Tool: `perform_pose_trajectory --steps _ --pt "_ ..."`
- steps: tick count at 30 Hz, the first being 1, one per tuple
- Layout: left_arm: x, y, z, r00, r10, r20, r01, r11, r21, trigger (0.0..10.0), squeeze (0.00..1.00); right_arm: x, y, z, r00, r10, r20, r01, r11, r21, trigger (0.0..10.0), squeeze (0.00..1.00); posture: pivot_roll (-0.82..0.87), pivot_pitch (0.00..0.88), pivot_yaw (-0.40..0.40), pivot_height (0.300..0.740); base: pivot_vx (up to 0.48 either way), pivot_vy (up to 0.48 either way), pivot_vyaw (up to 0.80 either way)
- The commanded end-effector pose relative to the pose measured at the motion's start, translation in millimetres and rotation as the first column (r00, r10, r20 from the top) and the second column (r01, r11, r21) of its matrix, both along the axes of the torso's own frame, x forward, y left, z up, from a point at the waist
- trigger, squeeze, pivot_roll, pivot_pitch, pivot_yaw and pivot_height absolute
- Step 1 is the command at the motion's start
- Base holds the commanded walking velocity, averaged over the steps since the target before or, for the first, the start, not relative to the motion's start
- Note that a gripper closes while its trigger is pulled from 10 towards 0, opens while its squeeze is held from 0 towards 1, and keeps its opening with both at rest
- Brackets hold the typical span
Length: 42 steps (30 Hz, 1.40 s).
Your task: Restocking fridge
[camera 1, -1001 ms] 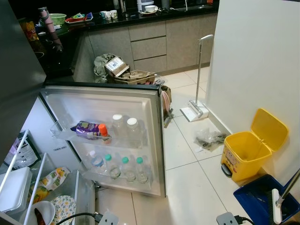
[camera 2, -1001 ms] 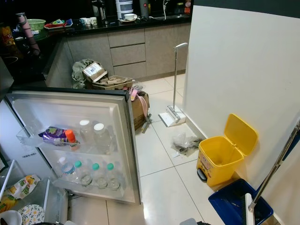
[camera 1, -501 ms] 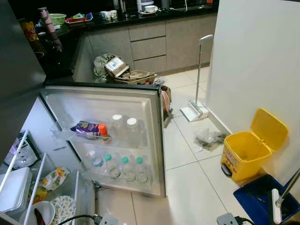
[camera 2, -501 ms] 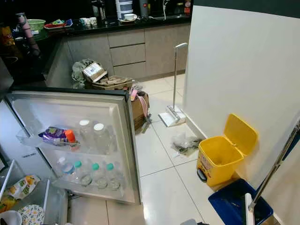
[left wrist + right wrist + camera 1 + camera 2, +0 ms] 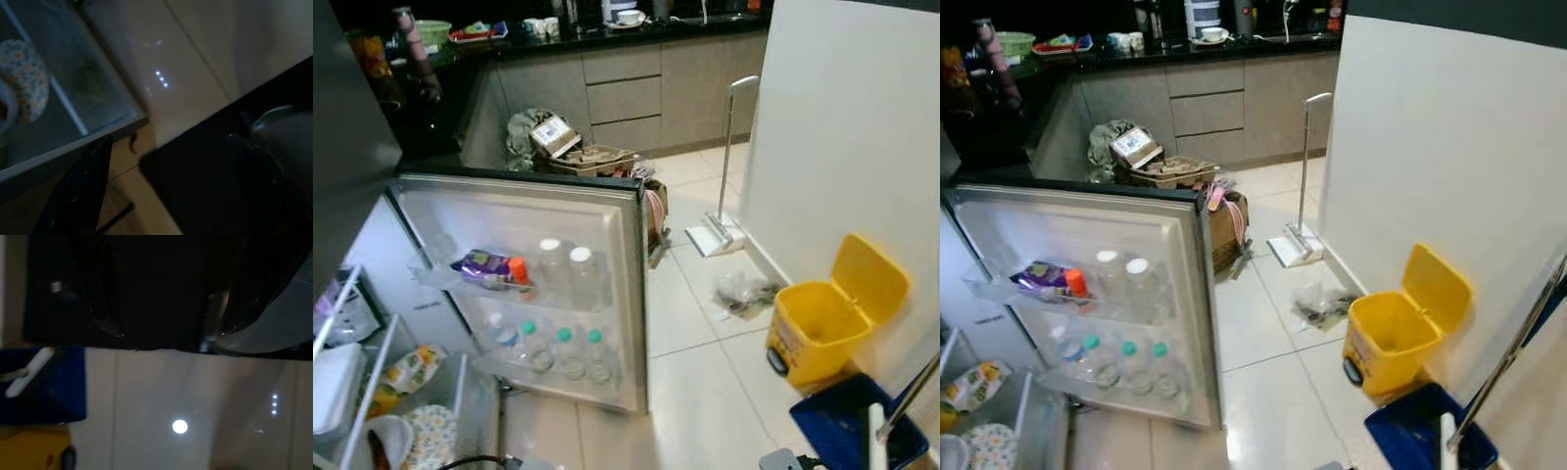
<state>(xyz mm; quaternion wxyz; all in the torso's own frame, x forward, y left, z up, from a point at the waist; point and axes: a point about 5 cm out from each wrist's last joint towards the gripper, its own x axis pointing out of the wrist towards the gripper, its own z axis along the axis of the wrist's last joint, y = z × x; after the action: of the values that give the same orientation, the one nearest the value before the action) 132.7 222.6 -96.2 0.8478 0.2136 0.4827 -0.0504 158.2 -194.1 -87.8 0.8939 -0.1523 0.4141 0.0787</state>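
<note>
The fridge door (image 5: 514,211) stands wide open on my left. Its upper shelf holds a purple packet (image 5: 478,264), an orange-capped bottle (image 5: 518,271) and two clear white-capped bottles (image 5: 565,274). Several green-capped bottles (image 5: 560,351) fill the lower door shelf. Inside the fridge sit a floral plate (image 5: 433,437), a yellow packet (image 5: 404,368) and a white container (image 5: 331,382). My left gripper (image 5: 171,171) hangs open over the floor beside the fridge drawer and the plate (image 5: 23,81). High over the tiles, my right gripper (image 5: 171,318) is open near the blue dustpan (image 5: 44,382).
A yellow pedal bin (image 5: 824,318) with its lid up and a blue dustpan with a broom stand against the white wall (image 5: 842,147) on the right. A dustpan with a long handle (image 5: 721,230), a plastic bag (image 5: 744,291) and cardboard boxes (image 5: 573,152) lie beyond the door. Black counter (image 5: 607,29) behind.
The whole picture has shifted slightly and gone blurry, so the camera moved. The fridge door and its contents stand as before.
</note>
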Motion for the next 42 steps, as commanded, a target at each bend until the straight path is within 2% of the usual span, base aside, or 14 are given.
perform_pose_trajectory --steps 1,13,26,35,42 --pt "-2.2 4.2 0.0 1.000 0.009 -0.008 -0.009 1.000 0.012 10.0 0.00 -3.4 1.2 -2.1 1.000 -0.012 -0.019 0.012 1.000 0.004 10.0 0.00 -0.15 0.000 0.023 0.740 0.000 -0.409 0.00" --pt "2.8 0.9 1.3 1.000 0.009 0.018 -0.009 1.000 0.014 10.0 0.00 -11.1 -0.3 -4.7 0.999 -0.013 -0.034 0.013 1.000 0.002 10.0 0.00 -0.15 0.000 0.023 0.740 0.000 -0.348 0.00" --pt "5.2 -1.7 1.6 0.999 0.040 0.029 -0.040 0.999 -0.013 10.0 0.00 -13.4 -3.5 -5.7 0.998 -0.019 -0.052 0.018 1.000 -0.005 10.0 0.00 -0.15 0.000 0.022 0.740 0.000 0.000 0.00" --pt "7.1 -2.2 2.6 0.999 0.024 0.046 -0.024 1.000 -0.003 10.0 0.00 -16.1 -3.8 -7.0 0.998 -0.020 -0.066 0.019 1.000 -0.008 10.0 0.00 -0.15 0.000 0.022 0.740 0.000 0.000 0.00" --pt "7.7 -1.3 3.1 0.999 0.016 0.050 -0.017 1.000 0.006 10.0 0.00 -16.9 -3.6 -7.6 0.997 -0.020 -0.074 0.019 1.000 -0.012 10.0 0.00 -0.15 0.000 0.021 0.740 0.425 0.000 0.00"
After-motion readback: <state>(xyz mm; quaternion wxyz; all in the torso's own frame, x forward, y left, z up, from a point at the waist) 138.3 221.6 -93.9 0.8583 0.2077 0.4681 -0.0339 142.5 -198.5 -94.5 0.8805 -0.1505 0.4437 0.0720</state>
